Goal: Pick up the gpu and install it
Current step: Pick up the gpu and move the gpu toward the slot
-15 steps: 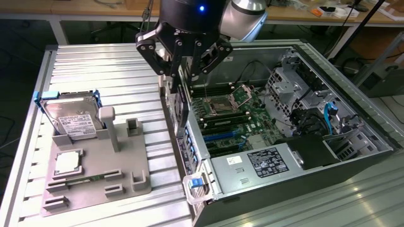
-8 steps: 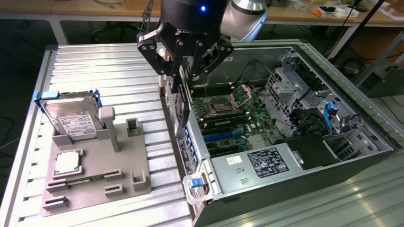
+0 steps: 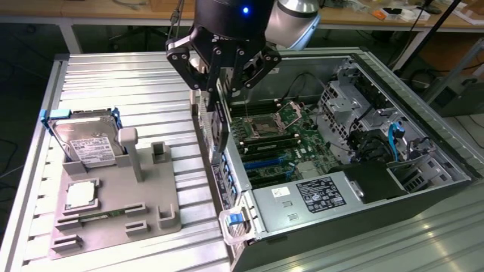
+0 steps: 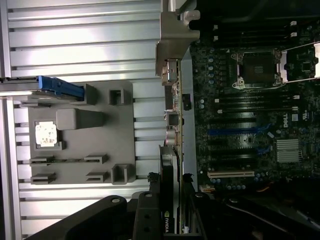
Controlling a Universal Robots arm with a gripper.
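Observation:
The gpu (image 3: 217,122) hangs on edge as a thin dark card below my gripper (image 3: 223,90), whose fingers are shut on its upper edge. The card sits just above the open computer case's (image 3: 423,141) wall on the exterior view's left, beside the motherboard (image 3: 280,136). In the wrist view the gpu (image 4: 167,165) runs edge-on between my gripper's (image 4: 169,189) two dark fingers, over the case's rear port panel, with the motherboard (image 4: 240,120) and its blue and white slots (image 4: 232,132) alongside.
On the exterior view's left, a grey holder tray (image 3: 162,198) carries a hard drive (image 3: 87,141), a processor (image 3: 81,192) and a memory stick (image 3: 98,215). A power supply (image 3: 318,195) fills the case's near end. Drive cages and cables (image 3: 363,113) line its far side.

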